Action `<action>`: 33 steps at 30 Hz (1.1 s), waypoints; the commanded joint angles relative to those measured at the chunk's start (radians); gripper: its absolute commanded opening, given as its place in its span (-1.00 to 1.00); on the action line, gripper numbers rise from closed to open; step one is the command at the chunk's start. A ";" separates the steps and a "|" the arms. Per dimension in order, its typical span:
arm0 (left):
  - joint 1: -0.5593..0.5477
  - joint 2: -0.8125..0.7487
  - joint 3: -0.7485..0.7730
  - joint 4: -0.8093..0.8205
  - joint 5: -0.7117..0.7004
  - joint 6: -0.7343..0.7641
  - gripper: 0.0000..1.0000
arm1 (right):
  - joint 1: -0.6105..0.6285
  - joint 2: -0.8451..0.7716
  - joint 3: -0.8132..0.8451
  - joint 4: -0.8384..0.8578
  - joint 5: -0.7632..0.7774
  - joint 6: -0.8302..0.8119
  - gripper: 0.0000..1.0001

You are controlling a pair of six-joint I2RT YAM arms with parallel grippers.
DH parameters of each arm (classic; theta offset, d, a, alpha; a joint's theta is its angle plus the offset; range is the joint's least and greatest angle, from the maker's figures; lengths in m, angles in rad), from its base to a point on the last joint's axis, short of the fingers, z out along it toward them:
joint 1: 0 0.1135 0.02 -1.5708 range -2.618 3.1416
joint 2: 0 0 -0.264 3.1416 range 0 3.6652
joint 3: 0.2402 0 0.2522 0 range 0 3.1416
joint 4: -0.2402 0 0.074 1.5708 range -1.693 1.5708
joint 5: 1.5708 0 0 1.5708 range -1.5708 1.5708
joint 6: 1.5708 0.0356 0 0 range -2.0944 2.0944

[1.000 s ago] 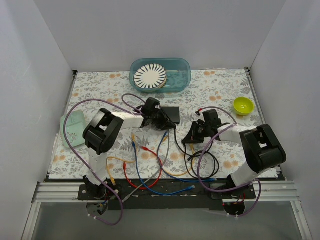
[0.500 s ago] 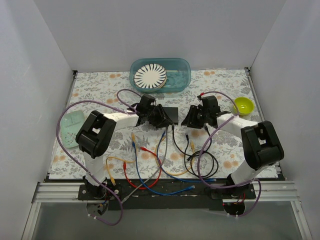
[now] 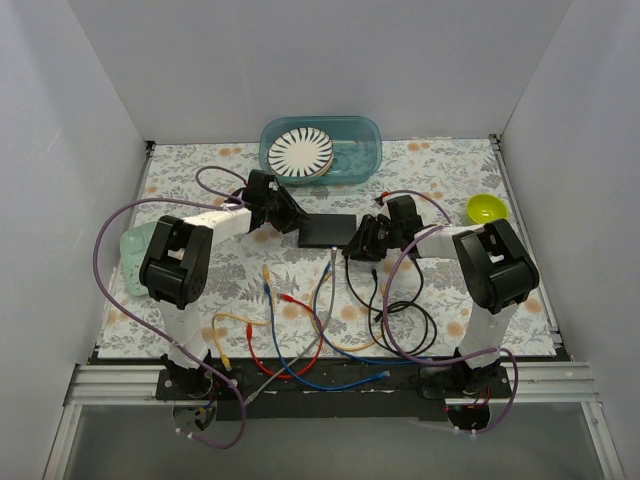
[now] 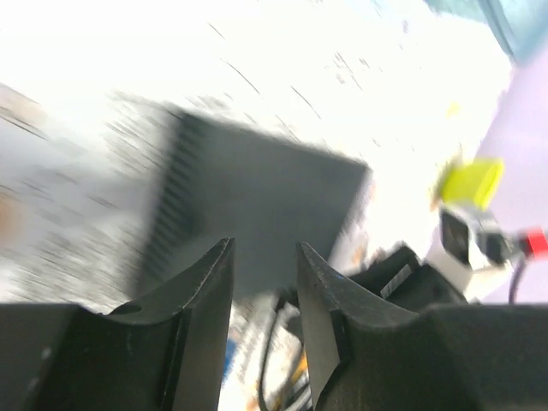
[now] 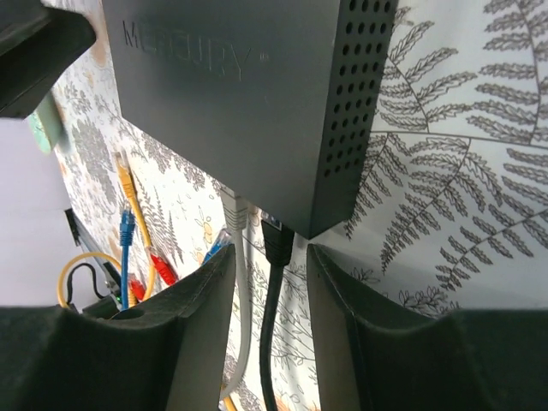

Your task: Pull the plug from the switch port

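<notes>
Nearest me, loose coloured cables (image 3: 300,340) sprawl on the table (image 3: 450,160) on the near side of the switch (image 3: 327,230). At the switch's near edge, a black plug (image 5: 276,238) and a grey plug (image 5: 235,210) sit in neighbouring sockets. I see the right end effector (image 5: 265,287) with its fingers apart on either side of the black plug, not clamped. At the switch's left end, the left end effector (image 4: 264,282) has its fingers slightly apart and holds nothing. Beyond the switch stands a teal tub (image 3: 362,160) with a striped plate (image 3: 300,152).
</notes>
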 commanded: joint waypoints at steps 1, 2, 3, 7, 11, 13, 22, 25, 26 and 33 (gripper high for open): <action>0.025 0.060 0.038 -0.072 -0.008 0.043 -0.35 | 0.004 0.032 -0.001 0.065 0.024 0.045 -0.07; 0.025 0.068 0.034 -0.078 -0.002 0.044 -0.35 | 0.004 0.037 0.002 0.065 0.032 0.057 -0.08; 0.025 0.071 0.028 -0.078 0.002 0.046 -0.36 | 0.004 0.040 0.008 0.067 0.038 0.059 -0.08; 0.025 0.074 -0.011 -0.066 0.033 0.047 -0.38 | 0.003 0.059 0.022 0.065 0.082 0.079 -0.09; 0.025 0.059 -0.047 -0.053 0.062 0.047 -0.40 | 0.003 0.080 0.031 0.068 0.102 0.099 -0.10; 0.025 0.047 -0.062 -0.050 0.062 0.047 -0.40 | 0.001 0.085 0.020 0.091 0.108 0.125 -0.13; 0.025 0.014 -0.097 -0.050 0.076 0.047 -0.41 | -0.026 0.088 -0.093 0.326 0.066 0.279 -0.25; 0.025 0.011 -0.105 -0.047 0.078 0.044 -0.41 | -0.032 0.094 -0.127 0.399 0.059 0.318 -0.25; 0.025 0.010 -0.107 -0.046 0.078 0.044 -0.41 | -0.036 0.094 -0.135 0.412 0.062 0.339 -0.25; 0.025 -0.001 -0.119 -0.043 0.078 0.043 -0.42 | -0.045 0.115 -0.124 0.433 0.072 0.379 -0.31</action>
